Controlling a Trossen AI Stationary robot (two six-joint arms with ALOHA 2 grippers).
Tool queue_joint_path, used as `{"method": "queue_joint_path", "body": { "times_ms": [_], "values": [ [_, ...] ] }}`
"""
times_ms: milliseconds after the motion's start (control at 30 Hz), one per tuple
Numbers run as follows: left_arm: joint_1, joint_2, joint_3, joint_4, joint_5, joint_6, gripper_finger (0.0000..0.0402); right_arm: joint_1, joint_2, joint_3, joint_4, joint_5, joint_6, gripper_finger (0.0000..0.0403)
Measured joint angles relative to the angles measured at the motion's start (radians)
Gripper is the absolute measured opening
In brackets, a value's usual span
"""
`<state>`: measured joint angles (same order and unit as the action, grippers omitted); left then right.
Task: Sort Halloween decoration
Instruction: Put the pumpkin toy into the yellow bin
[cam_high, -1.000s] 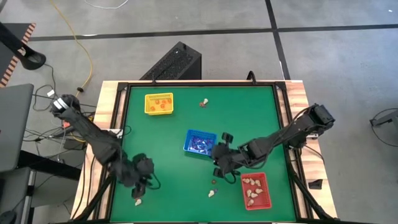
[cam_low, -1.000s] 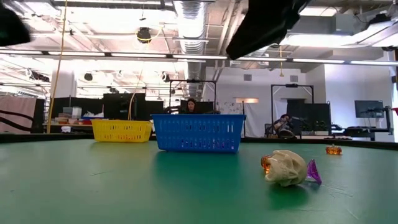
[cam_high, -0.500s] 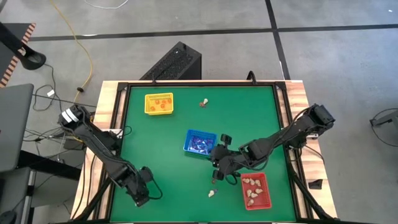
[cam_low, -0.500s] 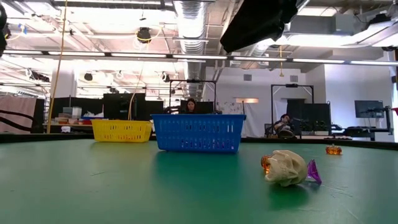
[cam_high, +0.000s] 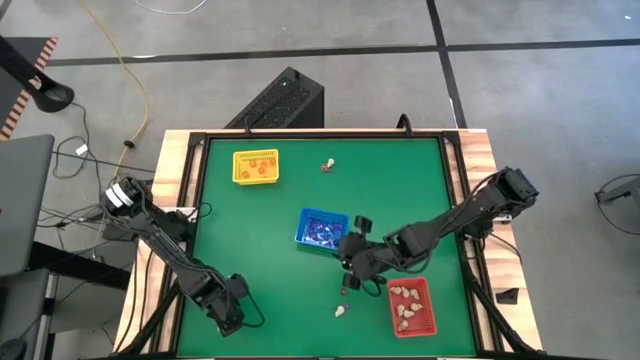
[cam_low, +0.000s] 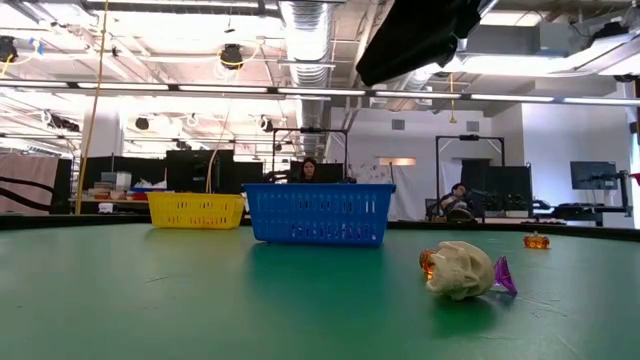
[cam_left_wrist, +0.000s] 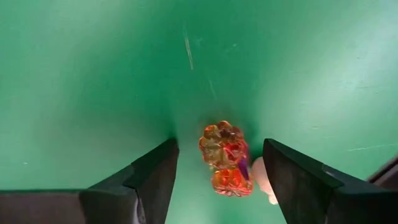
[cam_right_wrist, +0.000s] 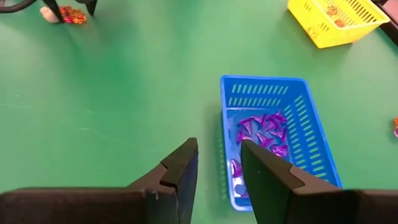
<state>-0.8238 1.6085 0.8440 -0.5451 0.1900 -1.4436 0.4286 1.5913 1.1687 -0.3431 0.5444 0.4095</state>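
My left gripper (cam_high: 228, 318) is near the table's near-left corner, open and pointing down. Its fingers stand on either side of two orange trinkets (cam_left_wrist: 224, 158) that lie on the green table, with a cream trinket (cam_left_wrist: 264, 182) beside them; no touch shows. My right gripper (cam_high: 350, 272) hovers between the blue tray (cam_high: 321, 229) and the red tray (cam_high: 412, 305), open by a narrow gap (cam_right_wrist: 217, 165) and empty. A cream trinket (cam_high: 341, 310) and a small dark one (cam_high: 343, 292) lie just near of it. Another small cluster (cam_high: 327, 165) lies toward the far edge.
The yellow tray (cam_high: 256, 167) with orange pieces stands far-left. The blue tray (cam_right_wrist: 277, 146) holds purple pieces, and the red tray holds cream ones. A cream, orange and purple cluster (cam_low: 460, 268) shows in the low view. A raised dark rim (cam_high: 320, 134) frames the table.
My left gripper has moved toward the table's near edge and come down over the trinkets there, which now sit between its fingers. My right gripper has kept still beside the blue tray.
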Motion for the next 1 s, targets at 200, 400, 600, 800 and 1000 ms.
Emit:
{"method": "queue_joint_path", "body": {
  "times_ms": [200, 400, 600, 800, 1000],
  "values": [
    [0.000, 0.007, 0.002, -0.006, -0.010, 0.027, 0.0229, -0.001, 0.000, 0.000, 0.000, 0.000, 0.000, 0.0152],
    [0.000, 0.005, 0.000, -0.010, -0.031, 0.047, 0.0195, 0.000, 0.000, 0.000, 0.000, 0.000, 0.000, 0.0152],
    [0.002, 0.005, -0.001, -0.014, -0.046, 0.054, 0.0158, 0.000, 0.000, 0.000, 0.001, 0.000, 0.000, 0.0152],
    [0.002, 0.005, -0.001, -0.013, -0.068, 0.062, 0.0149, 0.000, 0.000, 0.000, 0.000, 0.000, 0.000, 0.0152],
    [0.003, 0.006, -0.002, -0.010, -0.100, 0.081, 0.0149, 0.000, 0.000, 0.000, 0.001, 0.000, 0.000, 0.0152]
  ]
}}
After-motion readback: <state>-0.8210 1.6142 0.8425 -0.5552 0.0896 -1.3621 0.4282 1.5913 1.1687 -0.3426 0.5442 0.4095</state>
